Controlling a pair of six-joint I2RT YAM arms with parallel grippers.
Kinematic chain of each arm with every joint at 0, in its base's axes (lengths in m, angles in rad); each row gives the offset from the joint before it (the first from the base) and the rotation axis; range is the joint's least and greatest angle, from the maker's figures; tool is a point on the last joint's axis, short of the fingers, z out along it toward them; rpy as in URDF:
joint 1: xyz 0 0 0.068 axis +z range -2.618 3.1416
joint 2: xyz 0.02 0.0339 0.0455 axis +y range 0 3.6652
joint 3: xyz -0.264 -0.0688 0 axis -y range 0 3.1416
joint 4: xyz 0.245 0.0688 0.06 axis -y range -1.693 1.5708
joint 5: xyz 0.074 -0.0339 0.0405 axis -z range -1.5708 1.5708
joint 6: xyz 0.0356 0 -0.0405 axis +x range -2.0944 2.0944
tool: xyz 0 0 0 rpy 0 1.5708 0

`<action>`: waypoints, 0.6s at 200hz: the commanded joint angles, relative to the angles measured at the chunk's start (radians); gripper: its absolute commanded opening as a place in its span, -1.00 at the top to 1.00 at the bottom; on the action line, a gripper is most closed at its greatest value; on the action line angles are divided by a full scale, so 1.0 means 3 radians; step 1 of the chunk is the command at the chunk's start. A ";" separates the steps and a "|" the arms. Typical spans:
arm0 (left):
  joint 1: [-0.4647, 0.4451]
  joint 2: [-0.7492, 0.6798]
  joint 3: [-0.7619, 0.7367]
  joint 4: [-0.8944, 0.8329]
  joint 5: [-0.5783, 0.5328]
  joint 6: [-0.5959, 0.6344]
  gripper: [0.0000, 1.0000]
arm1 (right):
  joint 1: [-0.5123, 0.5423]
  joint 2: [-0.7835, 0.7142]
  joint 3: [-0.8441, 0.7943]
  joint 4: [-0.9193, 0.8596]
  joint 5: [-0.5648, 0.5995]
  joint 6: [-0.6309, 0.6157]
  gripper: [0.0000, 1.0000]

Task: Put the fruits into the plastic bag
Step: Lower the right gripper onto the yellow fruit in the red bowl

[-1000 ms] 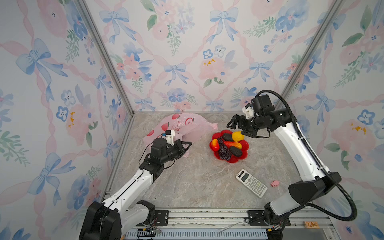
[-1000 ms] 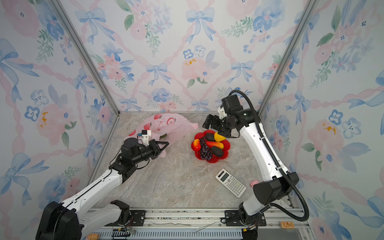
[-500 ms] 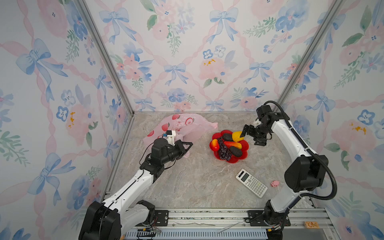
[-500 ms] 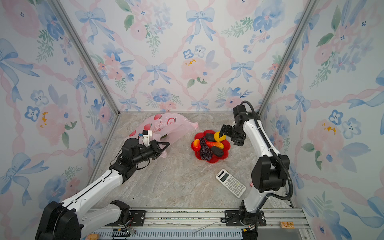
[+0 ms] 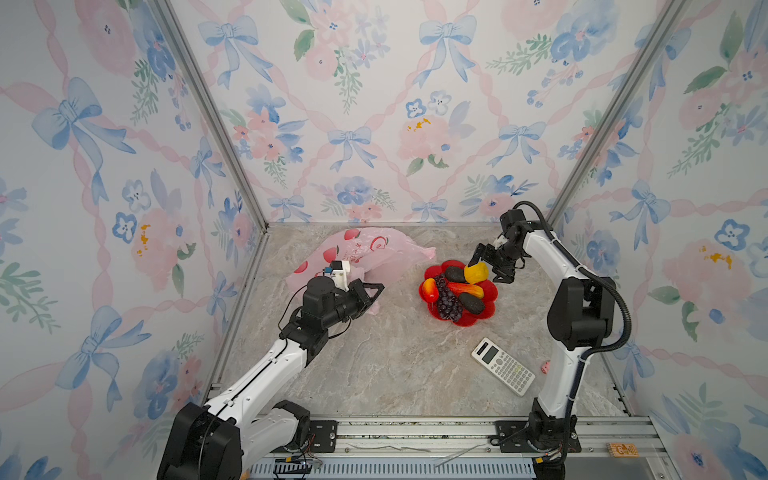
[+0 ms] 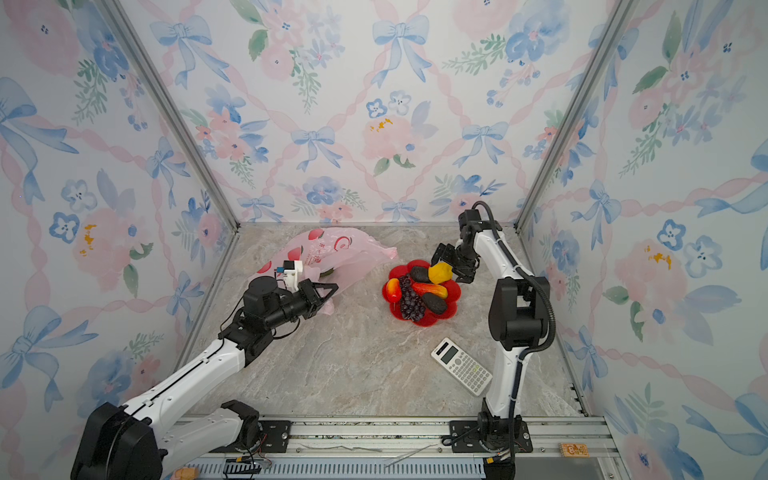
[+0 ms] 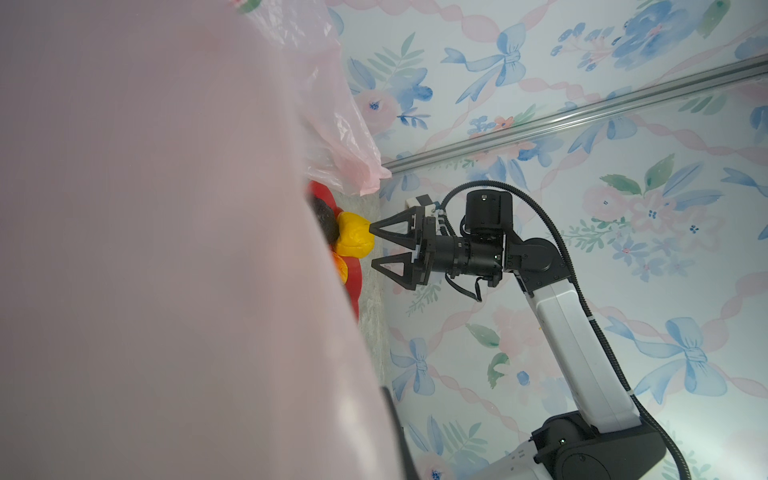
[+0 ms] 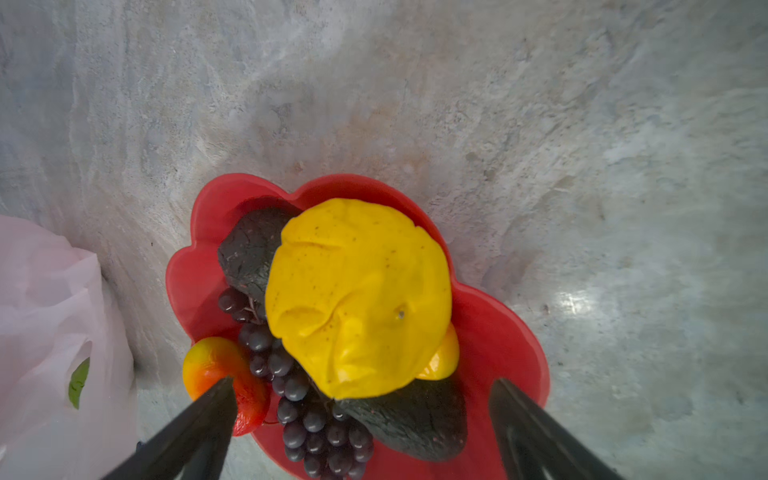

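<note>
my right gripper [image 7: 372, 246] is wide open and empty, poised at the lemon [image 8: 357, 299] on the red plate [image 8: 498, 332]. my left gripper [image 5: 376, 289] is pinched shut on the plastic bag [image 5: 374, 249] nearby. risk: an off-centre closure may squirt the glossy lemon off the plate.

Red flower-shaped plate [image 5: 491, 293] on marble table [image 5: 395, 365]; calculator [image 5: 503, 366] nearer the front, tiny pink figure [image 5: 547, 366] near it

Bright yellow lemon [image 8: 357, 299]; dark purple grapes [image 8: 316, 419]; near-black avocados [image 8: 249, 249]; a mango [image 8: 212, 361] shading red to yellow; glossy red plate [image 8: 511, 332]. The bag [image 5: 374, 249] is translucent pale pink with red peach prints. The desk [image 5: 395, 353] is grey-beige marble. The walls [image 5: 374, 104] carry blue bows and pink ribbons.
</note>
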 commanded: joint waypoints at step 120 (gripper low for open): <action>0.0205 0.0051 -0.0073 0.0059 0.0151 0.0041 1.00 | 0.0156 0.0564 0.0691 -0.0387 0.0329 -0.0190 -0.93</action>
